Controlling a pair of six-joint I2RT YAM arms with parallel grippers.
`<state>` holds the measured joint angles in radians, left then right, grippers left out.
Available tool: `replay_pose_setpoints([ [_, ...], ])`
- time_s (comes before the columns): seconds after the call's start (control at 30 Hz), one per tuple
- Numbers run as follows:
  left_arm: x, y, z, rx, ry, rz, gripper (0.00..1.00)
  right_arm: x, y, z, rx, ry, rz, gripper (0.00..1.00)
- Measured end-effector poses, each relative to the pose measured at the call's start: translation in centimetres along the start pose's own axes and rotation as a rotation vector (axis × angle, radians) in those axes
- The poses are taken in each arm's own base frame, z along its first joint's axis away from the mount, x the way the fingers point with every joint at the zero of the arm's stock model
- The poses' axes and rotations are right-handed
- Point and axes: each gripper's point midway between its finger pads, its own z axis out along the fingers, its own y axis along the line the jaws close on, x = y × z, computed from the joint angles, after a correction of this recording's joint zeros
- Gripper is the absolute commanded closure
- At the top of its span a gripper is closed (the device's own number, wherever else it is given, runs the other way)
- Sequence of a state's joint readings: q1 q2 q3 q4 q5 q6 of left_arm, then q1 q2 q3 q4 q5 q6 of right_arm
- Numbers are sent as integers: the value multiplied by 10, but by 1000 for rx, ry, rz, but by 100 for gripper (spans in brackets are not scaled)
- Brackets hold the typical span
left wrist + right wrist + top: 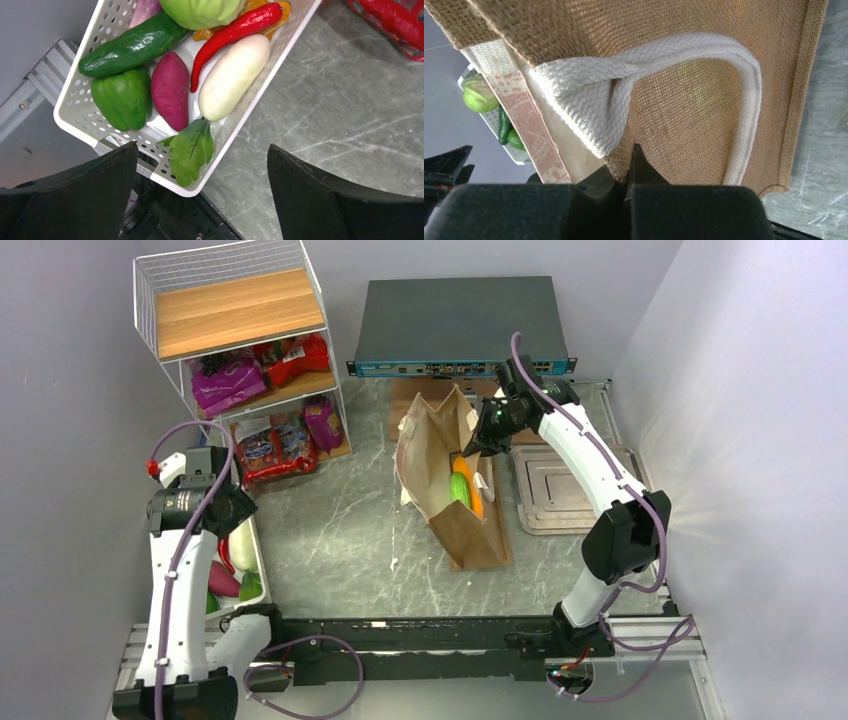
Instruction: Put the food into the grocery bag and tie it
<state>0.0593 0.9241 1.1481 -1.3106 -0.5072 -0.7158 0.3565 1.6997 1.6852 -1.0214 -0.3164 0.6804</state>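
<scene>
Closest to the lens in the right wrist view, the right gripper (pixel 629 167) has its dark fingers pressed together on the woven edge of the grocery bag (pixel 704 100). They grip just below one cream handle (pixel 746 90).

From above, the bag sits mid-table. Its long axis runs from the far side toward the arms, slanting slightly right as it comes near. Its mouth gapes up at the overhead camera. Whether it stands or leans is hard to tell.

Two pieces show inside it, an orange carrot piece (pixel 476 498) and a green piece (pixel 460 487) just beside it. Both lie along the bag's length with their lower ends hidden.

At the far left stands a white wire rack (pixel 150 300). Red packets (pixel 270 445) sit on two of its shelves, too bunched to count, and one small purple packet (pixel 322 420) is on the lower shelf.

The left gripper (pixel 200 150) hangs over a white basket (pixel 75 110), its fingers spread wide and holding nothing.

The basket holds one each of:
- a cabbage (pixel 200 10), cut off at the frame's top
- a cucumber (pixel 132 45)
- a white radish (pixel 232 75)
- a green pepper (pixel 122 97)
- a purple sweet potato (pixel 170 90)
- a red chili (pixel 235 30)
- a leaf (pixel 192 147)
</scene>
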Motion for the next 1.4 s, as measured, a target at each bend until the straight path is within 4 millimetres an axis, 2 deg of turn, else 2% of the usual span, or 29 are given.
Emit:
replay_pose_setpoints([
  [0.3, -13, 10, 24, -84, 25, -112, 1, 0, 3, -5, -21, -11, -23, 100],
  [0.53, 2, 18, 55, -144, 94, -228, 0, 4, 2, -6, -19, 5, -28, 100],
  [0.67, -1, 25, 64, -153, 100, -300, 1, 5, 2, -5, -16, 16, -29, 100],
  [0.8, -12, 28, 70, -135, 77, -369, 1, 4, 2, -3, -10, 26, -35, 100],
  [0.93, -24, 24, 77, -76, 35, -407, 1, 4, 3, -3, -6, 32, -34, 100],
  [1.03, -25, 21, 85, -43, 28, -434, 1, 5, 5, -4, -5, 36, -37, 100],
  [1.23, -14, 22, 105, -9, 58, -501, 1, 9, 5, -3, -1, 47, -50, 100],
  [1.4, -18, 21, 113, 41, 49, -555, 1, 12, 2, -1, 6, 57, -48, 100],
])
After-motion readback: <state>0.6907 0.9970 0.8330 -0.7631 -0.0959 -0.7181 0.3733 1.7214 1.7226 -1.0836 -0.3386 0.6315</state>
